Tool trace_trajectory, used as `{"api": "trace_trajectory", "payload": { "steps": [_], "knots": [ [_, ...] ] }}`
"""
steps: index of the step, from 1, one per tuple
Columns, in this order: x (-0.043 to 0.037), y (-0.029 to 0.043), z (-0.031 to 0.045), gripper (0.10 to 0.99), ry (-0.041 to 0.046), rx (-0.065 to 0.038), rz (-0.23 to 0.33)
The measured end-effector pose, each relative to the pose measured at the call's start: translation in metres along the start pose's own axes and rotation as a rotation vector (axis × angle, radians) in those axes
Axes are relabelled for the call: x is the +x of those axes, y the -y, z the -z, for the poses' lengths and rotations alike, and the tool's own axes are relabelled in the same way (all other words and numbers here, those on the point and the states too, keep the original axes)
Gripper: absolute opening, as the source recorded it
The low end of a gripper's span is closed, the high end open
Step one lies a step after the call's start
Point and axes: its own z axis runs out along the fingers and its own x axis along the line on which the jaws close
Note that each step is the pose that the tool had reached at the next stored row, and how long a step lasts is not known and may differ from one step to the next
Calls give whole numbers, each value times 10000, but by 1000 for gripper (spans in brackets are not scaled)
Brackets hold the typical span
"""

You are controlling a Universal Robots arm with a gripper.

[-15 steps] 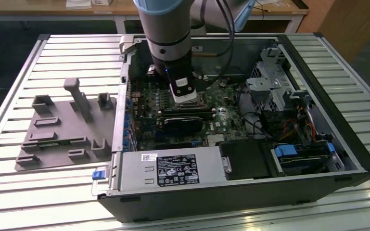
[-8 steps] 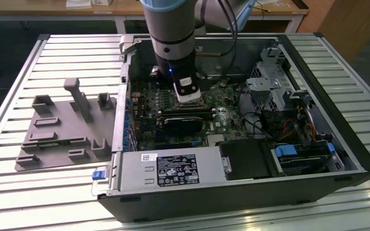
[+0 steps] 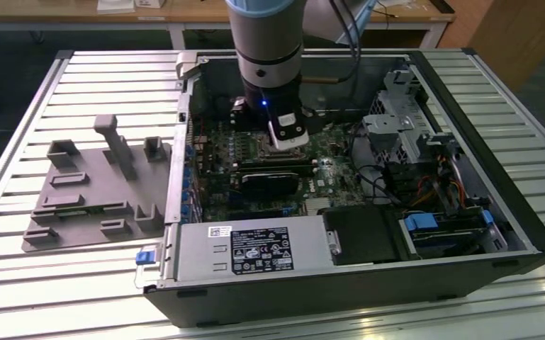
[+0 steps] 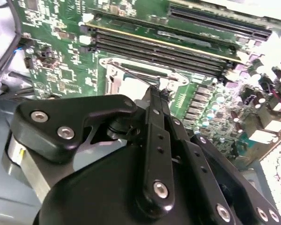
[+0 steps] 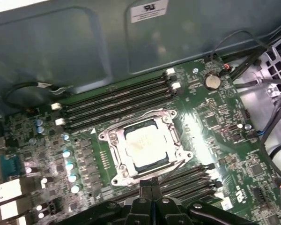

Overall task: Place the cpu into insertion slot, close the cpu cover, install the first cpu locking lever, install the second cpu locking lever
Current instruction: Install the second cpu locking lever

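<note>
The cpu (image 5: 145, 146) lies flat in the insertion slot (image 5: 113, 179) on the green board, its silver-grey top showing. The cpu cover (image 5: 116, 146) is down over it, framing the chip. My gripper (image 5: 151, 186) is shut at the socket's edge, its tips pressed together with nothing visible between them. A thin wire locking lever (image 5: 172, 171) runs along that edge right by the tips. In the second wrist view the gripper (image 4: 154, 90) touches the thin lever rod (image 4: 135, 76) at the socket frame (image 4: 113, 69). In the exterior view the gripper (image 3: 285, 146) reaches down into the open computer case.
Long black memory slots (image 5: 117, 98) flank the socket on both sides. A row of capacitors (image 5: 69, 159) stands close by. A black card (image 3: 272, 180), power supply (image 3: 253, 248), drive cage (image 3: 400, 120) and cables (image 3: 442, 188) crowd the case. A grey fixture (image 3: 93, 188) lies at the exterior view's left.
</note>
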Motion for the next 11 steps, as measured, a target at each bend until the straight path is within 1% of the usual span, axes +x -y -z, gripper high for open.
{"api": "trace_trajectory", "payload": {
  "steps": [3, 7, 11],
  "knots": [
    [-41, -14, -6, 102, -21, 14, -12],
    [-45, -3, -11, 102, -18, 26, -11],
    [-42, 16, -43, 102, -18, 29, -13]
  ]
}}
